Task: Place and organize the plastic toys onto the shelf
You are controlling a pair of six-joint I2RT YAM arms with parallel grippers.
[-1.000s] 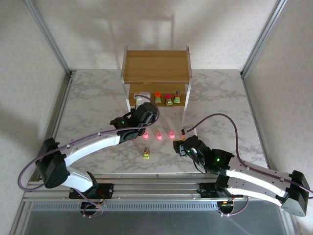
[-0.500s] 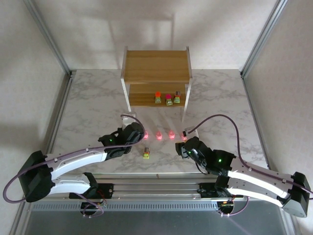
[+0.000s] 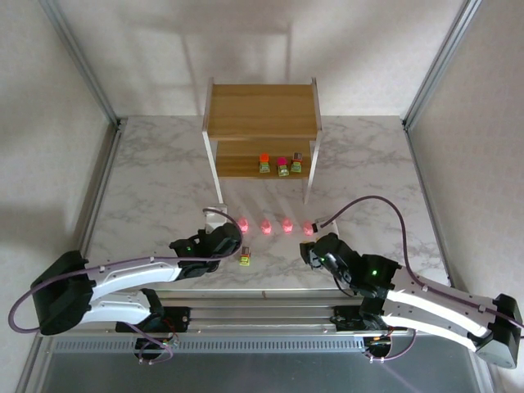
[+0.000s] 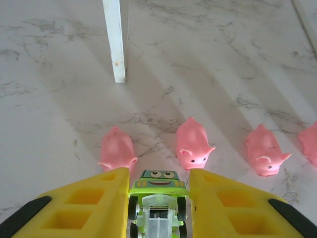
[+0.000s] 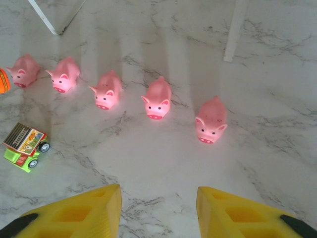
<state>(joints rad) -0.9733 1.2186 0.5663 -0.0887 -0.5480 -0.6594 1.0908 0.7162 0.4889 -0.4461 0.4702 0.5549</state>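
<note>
Fingers of the left gripper hold the green truck above the marble table. The jaws are closed on the toy's sides, so the truck looks clamped rather than bracketed. The truck is tipped up off the table, its front and underside facing the wrist camera.

Beside it, the right gripper hovers low over bare table with its jaws wide and nothing between them.

Just past both grippers, the pink pigs stand in a loose row, five by the right wrist view, all on the table in front of the shelf's legs.

Farther back is the shelf. Its lower tier carries three blocky toys lined up toward the right end, and its top tier is bare.

The step in hand appears to be carrying the truck. The next move calls for carrying it on without nudging it into the nearest pigs. It should then be set on the lower tier beside its three fellows.
</note>
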